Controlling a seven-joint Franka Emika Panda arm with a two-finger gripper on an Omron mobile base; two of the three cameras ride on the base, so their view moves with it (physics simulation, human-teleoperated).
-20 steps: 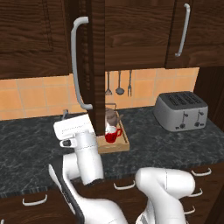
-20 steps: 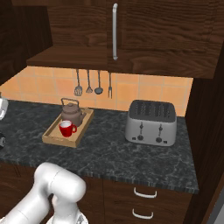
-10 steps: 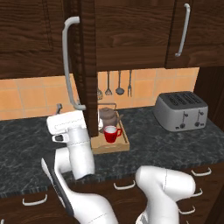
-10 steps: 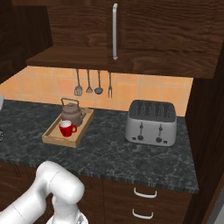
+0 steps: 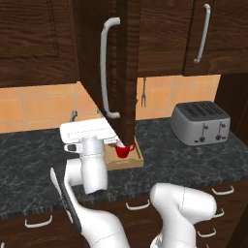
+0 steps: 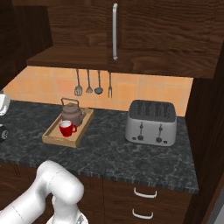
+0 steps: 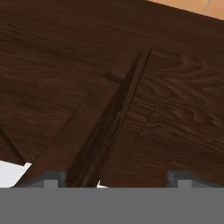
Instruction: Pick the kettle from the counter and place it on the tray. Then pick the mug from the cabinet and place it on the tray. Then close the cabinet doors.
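Door-closing stage, with kettle (image 6: 71, 114) and mug (image 6: 66, 128) both resting in the tray (image 6: 51, 136) on the tabletop (image 6: 113, 151).
End effector (image 7: 114, 177) faces dark wood grain at close range, its tips set wide apart with nothing between them; one cabinet door (image 5: 127, 72) stands edge-on, swung out above the tray. Likely failures: the hand's push slides along the panel instead of driving it, leaving the door ajar, or the forearm (image 5: 93, 167), just beside the tray, brushes the mug or tray as the arm sweeps.
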